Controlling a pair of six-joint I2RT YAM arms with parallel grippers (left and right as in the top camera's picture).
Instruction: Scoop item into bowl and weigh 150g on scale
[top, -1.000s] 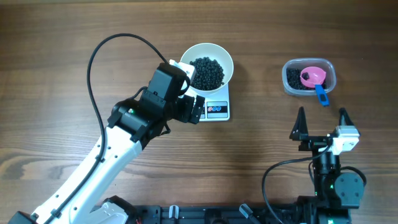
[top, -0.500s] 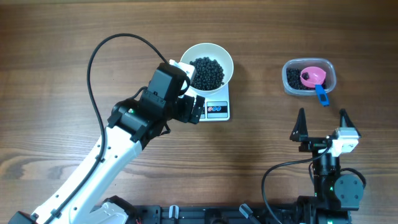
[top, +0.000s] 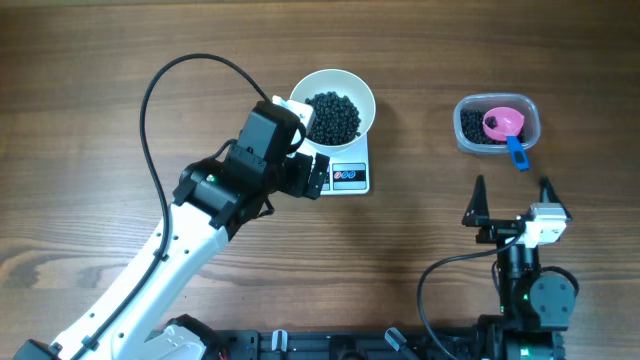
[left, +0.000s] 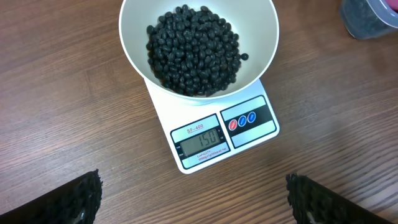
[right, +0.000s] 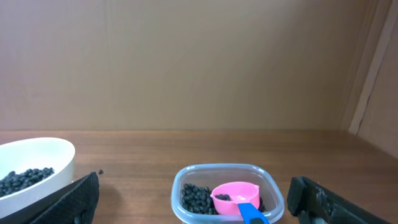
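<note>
The white bowl (top: 364, 92) stands on the scale (top: 352, 152), and the item (top: 333, 116) lies in it as a black heap. In the left wrist view the bowl (left: 258, 43) holds the item (left: 193, 50), and the scale's (left: 271, 129) display (left: 200, 139) reads 150. My left gripper (top: 303, 142) hovers open at the scale's front-left with nothing between its fingers. My right gripper (top: 511, 190) is open and empty, near the table's front, apart from the tub. The bowl (right: 37, 155) shows at the left of the right wrist view.
A clear plastic tub (top: 468, 138) at the back right holds more black pellets and a pink scoop (top: 503, 122) with a blue handle (top: 516, 153). The tub (right: 186, 180) and scoop (right: 235, 194) lie ahead of the right gripper (right: 194, 186). A stray pellet (right: 100, 172) lies on the table.
My right gripper has shifted slightly left and away from the tub. The left arm, bowl and scale have not moved.
</note>
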